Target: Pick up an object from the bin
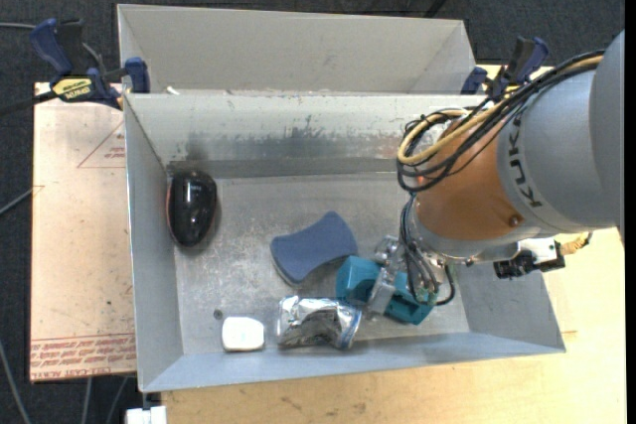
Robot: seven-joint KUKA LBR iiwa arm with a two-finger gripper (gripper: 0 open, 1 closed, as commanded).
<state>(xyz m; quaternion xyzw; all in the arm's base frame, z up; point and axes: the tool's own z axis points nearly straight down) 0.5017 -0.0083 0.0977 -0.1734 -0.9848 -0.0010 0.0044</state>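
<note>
1. Camera view from above shows the grey metal bin (298, 146), and the arm (561, 149) comes in from the right side.
2. The gripper (399, 285) is low in the near right part of the bin. It has teal block-shaped fingers (354, 279).
3. The teal fingers are at the end of the arm. One finger shows on the left of the wrist and the other below it, toward the near wall.
4. The gripper's fingers show past the wrist, but I cannot tell if it is wide or narrow, or if it holds anything.
5. An orange cover (452, 213) is on the wrist, and yellow and black cables (437, 136) loop above it.
6. A blue curved pad (313, 248) lies just left of the teal fingers, near the middle of the floor.
7. A crumpled silver foil packet (316, 323) lies beside the teal fingers, close to the near wall.
8. A small white rounded piece (242, 334) lies left of the foil packet.
9. A black computer mouse (193, 207) lies at the left wall, well apart from the gripper.
</note>
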